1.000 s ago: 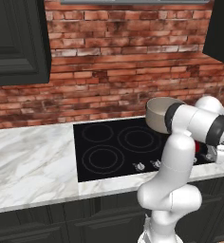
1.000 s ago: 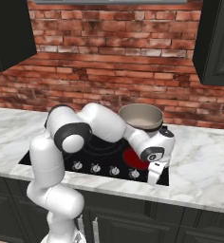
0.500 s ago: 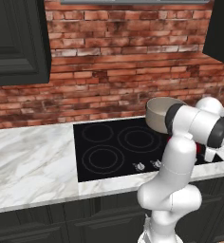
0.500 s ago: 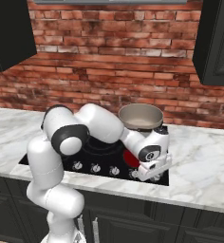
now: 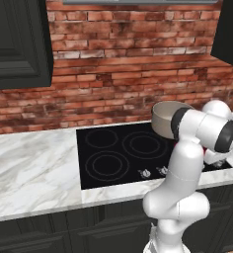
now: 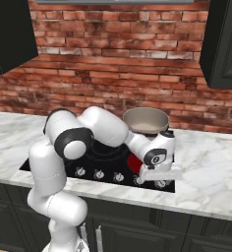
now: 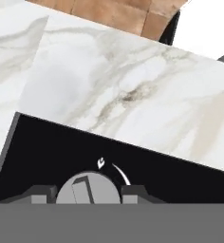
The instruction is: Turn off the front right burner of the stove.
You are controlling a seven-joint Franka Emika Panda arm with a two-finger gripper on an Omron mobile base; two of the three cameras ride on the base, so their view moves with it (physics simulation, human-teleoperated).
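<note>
From my left base view I see the flat glossy black glass stove (image 5: 118,153) set in the white marble surface (image 5: 29,168), with thin grey rings on its left part. Further right, a round grey metal pot (image 6: 146,120) stands on the back right zone. Just in front of it, the front right burner (image 6: 133,161) shows as a red patch, half hidden by the white forearm, so it is lit now.

Along the front edge runs the row of small silver knobs (image 6: 98,174). The gripper (image 6: 159,173) is low at the right end of this row. In the hand view, a round grey knob with a raised bar (image 7: 88,188) sits directly between the two dark finger tips (image 7: 42,194), which stand on both sides of it; whether they press it, I cannot tell.

I judge the next move is a turn of the wrist. The stove edge and open marble lie just beyond, so there is room.
</note>
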